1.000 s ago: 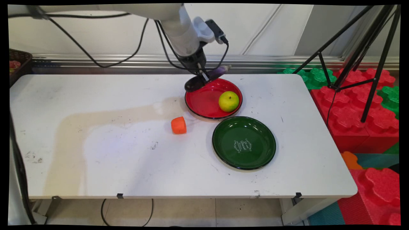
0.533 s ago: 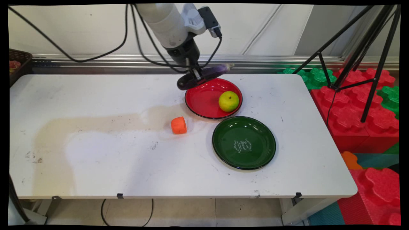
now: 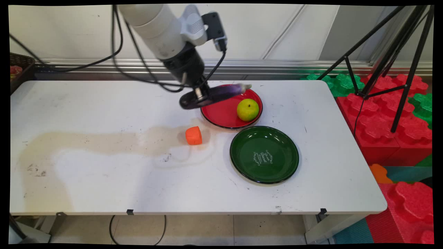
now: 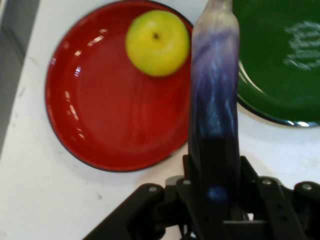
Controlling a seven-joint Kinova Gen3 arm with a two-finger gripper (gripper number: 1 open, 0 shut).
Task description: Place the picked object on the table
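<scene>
My gripper (image 3: pixel 200 94) (image 4: pixel 214 175) is shut on a purple eggplant (image 3: pixel 214 95) (image 4: pixel 215 95), carried in the air above the left rim of the red plate (image 3: pixel 221 112) (image 4: pixel 100 115). The eggplant lies nearly level, its pale tip pointing right over the plate. A yellow-green apple (image 3: pixel 247 109) (image 4: pixel 157 43) rests in the red plate's right part. The empty green plate (image 3: pixel 264 154) (image 4: pixel 280 55) lies just in front of the red one. An orange carrot piece (image 3: pixel 193 135) stands on the table left of the plates, in front of the gripper.
A dark basket (image 3: pixel 19 67) sits at the table's far left corner. Black tripod legs (image 3: pixel 387 62) and red and green foam blocks (image 3: pixel 391 114) stand beyond the table's right edge. Cables hang from the arm over the table's back.
The gripper, still holding the eggplant, has moved left and toward the camera, from the red plate's far rim to above its left rim.
</scene>
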